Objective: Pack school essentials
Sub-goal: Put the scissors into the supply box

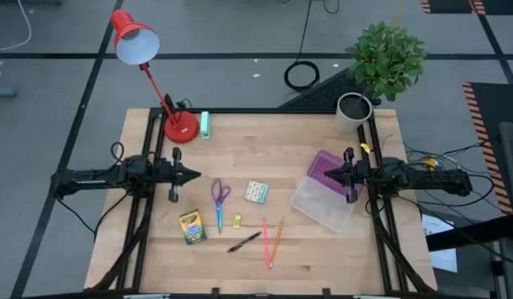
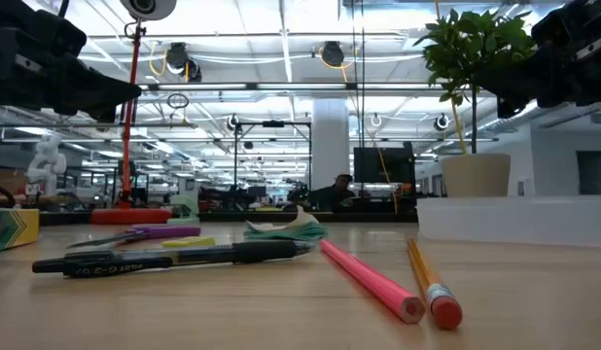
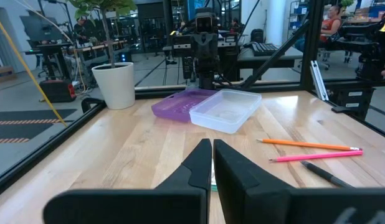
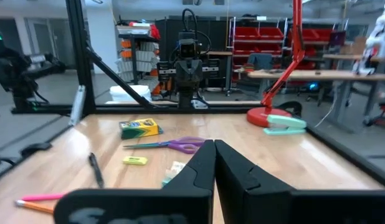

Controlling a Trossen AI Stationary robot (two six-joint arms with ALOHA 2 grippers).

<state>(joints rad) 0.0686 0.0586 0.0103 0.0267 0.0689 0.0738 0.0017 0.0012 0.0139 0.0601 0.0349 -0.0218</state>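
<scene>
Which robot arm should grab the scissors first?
Probably the left. Its tool, shut, hangs just beside the scissors, while the right tool, also shut, waits across the table over the clear box.

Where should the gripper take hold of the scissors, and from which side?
Grip the scissors from above, at the narrow blades just below the purple handles. They lie flat, blades pointing toward the table's front edge, so the fingers should close across them. The left gripper is nearest.

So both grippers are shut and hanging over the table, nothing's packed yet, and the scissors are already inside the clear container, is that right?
Not quite. The scissors aren't in the clear container; the high view shows them lying on the bare table near the left gripper, among the other supplies. The rest holds: the left and right gripper are both shut above the table, and nothing is packed.
</scene>
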